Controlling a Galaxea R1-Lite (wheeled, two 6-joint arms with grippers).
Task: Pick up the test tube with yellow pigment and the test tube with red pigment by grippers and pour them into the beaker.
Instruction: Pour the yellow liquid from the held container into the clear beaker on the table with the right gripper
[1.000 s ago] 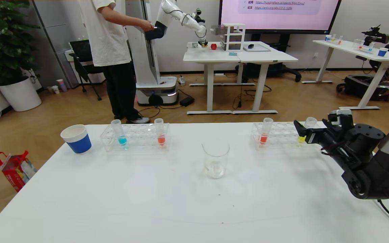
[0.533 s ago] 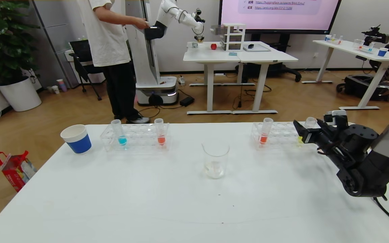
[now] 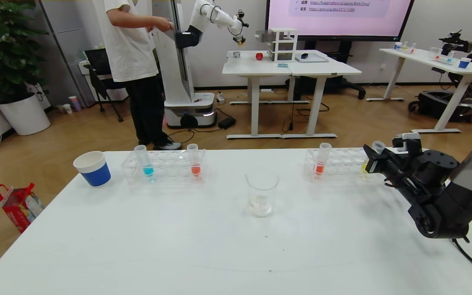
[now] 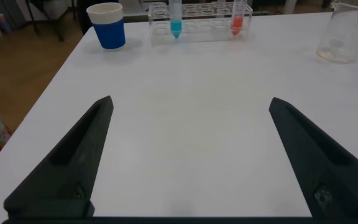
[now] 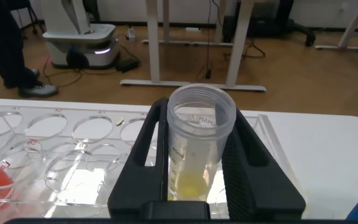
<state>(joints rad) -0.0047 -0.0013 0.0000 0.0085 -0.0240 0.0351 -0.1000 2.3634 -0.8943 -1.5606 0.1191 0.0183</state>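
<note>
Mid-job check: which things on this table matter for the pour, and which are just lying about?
In the job:
- yellow tube, in the right gripper, jaws shut on it, in the right rack
- red tube, same rack
- beaker, mid-table
- left gripper, jaws open over bare table

Lying about:
- blue paper cup
- left rack with a cyan tube and another red tube
</note>
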